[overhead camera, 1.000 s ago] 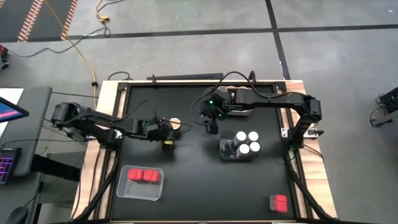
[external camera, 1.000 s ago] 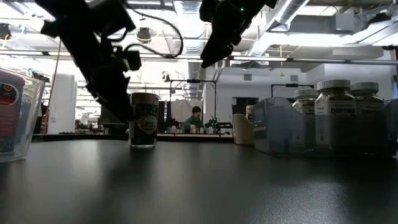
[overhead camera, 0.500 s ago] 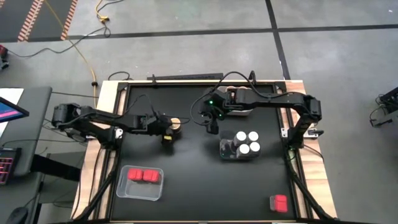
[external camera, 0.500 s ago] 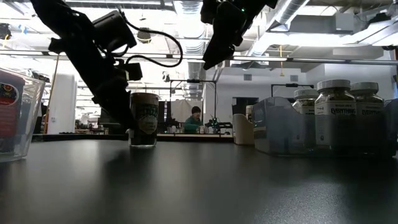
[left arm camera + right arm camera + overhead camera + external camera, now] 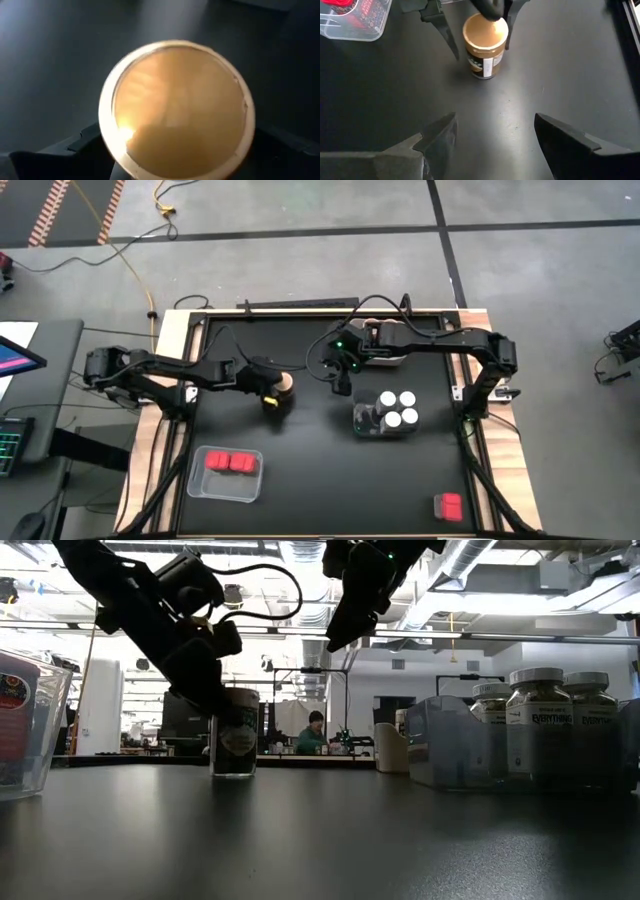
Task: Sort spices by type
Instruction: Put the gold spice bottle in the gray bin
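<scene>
Spices stood sorted in part across the black table. One brown cork-topped jar stood upright at about ten o'clock from the table's middle, its tan lid filling the left wrist view. The left gripper had its fingers spread wide to either side of that jar, one seen on each flank in the right wrist view, with a gap between the nearer finger and the glass; whether the farther one touched the jar could not be told. In the low view the left arm leaned down over the jar's top.

Four white-lidded jars sat together in a clear tray at about three o'clock from the middle. Two red boxes lay side by side in another clear tray at about seven o'clock. A single red box lay alone on the table near the five o'clock corner.

The right gripper hung above the table at about twelve o'clock from the middle, well apart from the cork-topped jar, its fingers parted and holding nothing.
</scene>
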